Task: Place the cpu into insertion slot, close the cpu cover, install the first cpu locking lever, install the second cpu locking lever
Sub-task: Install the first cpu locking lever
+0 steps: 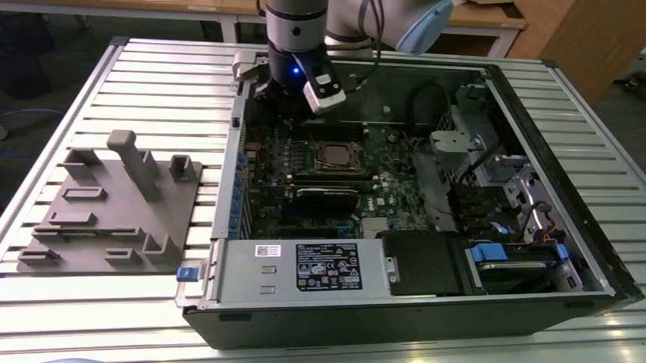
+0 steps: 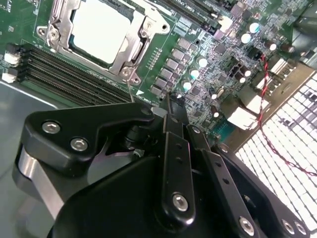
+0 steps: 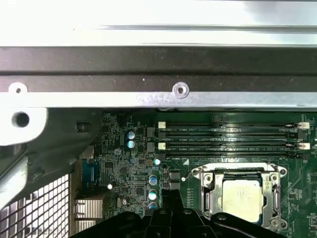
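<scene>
The cpu [image 2: 99, 22] [image 3: 241, 197] lies flat in the insertion slot [image 1: 338, 156], its silver top showing in both wrist views. Around the chip lies the cpu cover [image 2: 141, 42] [image 3: 210, 191], a silvery frame that looks lowered over it. From the socket's corner a thin wire lever [image 2: 130, 89] [image 3: 186, 177] juts out toward the gripper. My gripper [image 2: 171, 101] [image 3: 167, 197] [image 1: 287, 106] hovers over the board beside that corner, past the memory slots [image 3: 228, 139]. Its black fingers [image 2: 174, 144] are pressed together, shut, and hold nothing.
The open computer case [image 1: 565, 151] lies on a slatted metal table. A power supply box [image 1: 302, 268] fills the case's near side, and a black expansion card [image 1: 325, 198] sits below the socket. At the exterior view's left stands a grey fixture plate [image 1: 111, 215].
</scene>
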`<control>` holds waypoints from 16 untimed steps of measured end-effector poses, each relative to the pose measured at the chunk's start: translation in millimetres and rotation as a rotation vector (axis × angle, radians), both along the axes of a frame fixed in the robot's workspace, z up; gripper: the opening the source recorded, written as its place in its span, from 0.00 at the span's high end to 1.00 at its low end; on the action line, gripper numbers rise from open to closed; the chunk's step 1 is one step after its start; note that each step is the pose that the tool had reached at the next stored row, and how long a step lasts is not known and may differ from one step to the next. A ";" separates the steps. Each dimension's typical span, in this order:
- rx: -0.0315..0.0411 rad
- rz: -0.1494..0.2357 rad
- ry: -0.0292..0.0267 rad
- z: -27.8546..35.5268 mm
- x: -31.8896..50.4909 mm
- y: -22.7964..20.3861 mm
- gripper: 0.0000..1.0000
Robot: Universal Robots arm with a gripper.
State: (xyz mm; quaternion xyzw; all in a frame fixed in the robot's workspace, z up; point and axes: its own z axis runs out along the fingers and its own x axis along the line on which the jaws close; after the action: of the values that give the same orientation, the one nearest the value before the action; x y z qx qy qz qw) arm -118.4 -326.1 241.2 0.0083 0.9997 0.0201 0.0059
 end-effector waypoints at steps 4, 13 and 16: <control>0.0003 0.000 -0.0003 2.5 0.0 0.0 0.90; 0.0480 0.000 -0.0006 2.6 -2.0 0.0 0.90; 0.0812 0.000 -0.0006 2.6 -2.2 0.0 0.90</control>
State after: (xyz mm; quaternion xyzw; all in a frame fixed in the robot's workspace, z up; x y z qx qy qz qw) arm -120.6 -326.1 243.7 0.0085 0.9981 0.0607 0.0059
